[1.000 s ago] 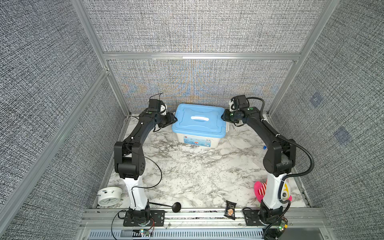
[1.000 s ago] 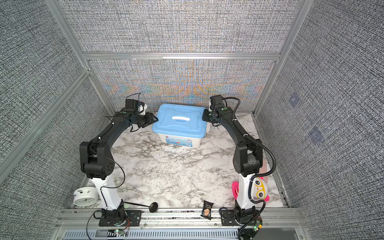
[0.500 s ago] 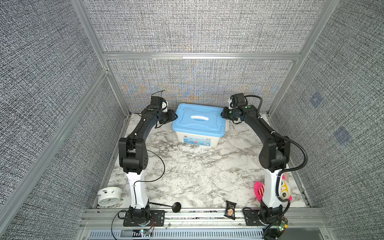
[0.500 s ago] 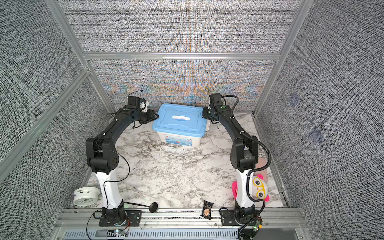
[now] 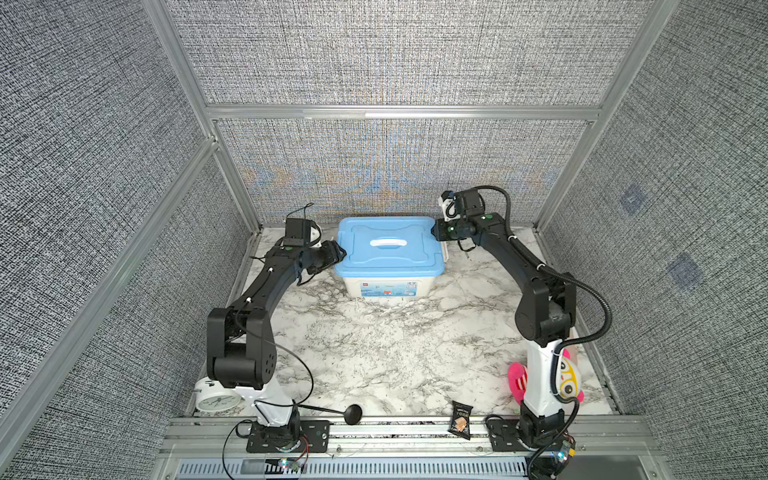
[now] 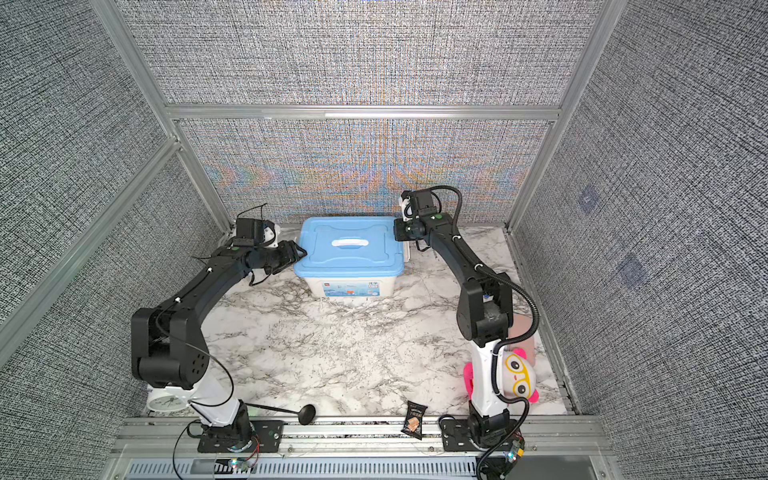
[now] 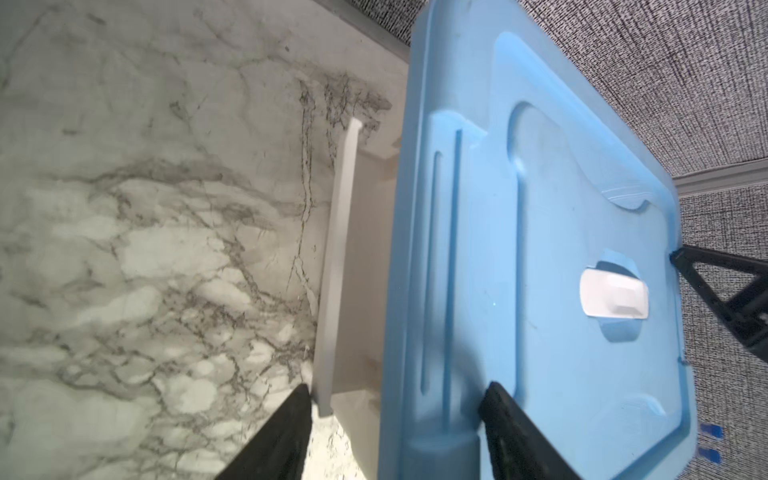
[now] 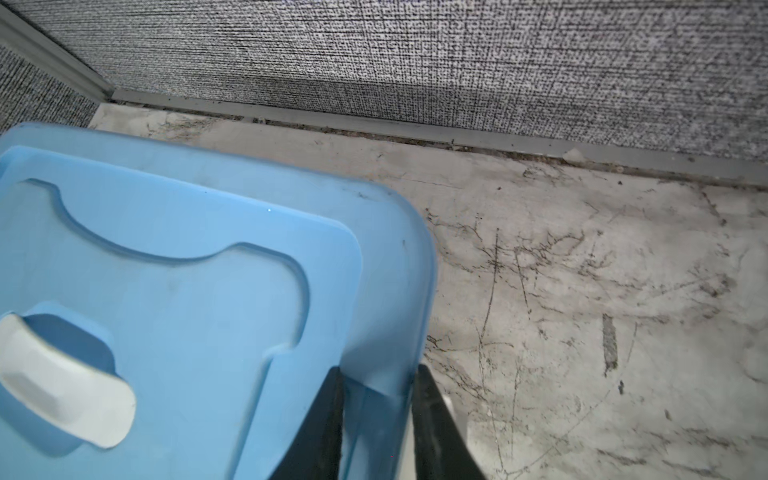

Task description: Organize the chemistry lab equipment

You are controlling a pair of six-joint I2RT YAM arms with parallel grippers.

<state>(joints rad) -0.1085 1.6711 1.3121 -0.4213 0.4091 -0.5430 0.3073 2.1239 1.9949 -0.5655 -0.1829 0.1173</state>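
Equipment barely in sight: only two small blue tips (image 7: pixel 708 433), perhaps tube caps, lying past the far edge of the blue lid (image 5: pixel 390 249); rest hidden, whether inside the white box (image 5: pixel 384 286) impossible to tell. Box at the back of the marble surface (image 5: pixel 395 345), lid on. Right gripper (image 8: pixel 378 370) pinched on the lid's rim; left gripper (image 7: pixel 397 390) spread wide, straddling the opposite edge. Likely step: taking the lid off. Next: close the left, then lift evenly, keeping the lid level.
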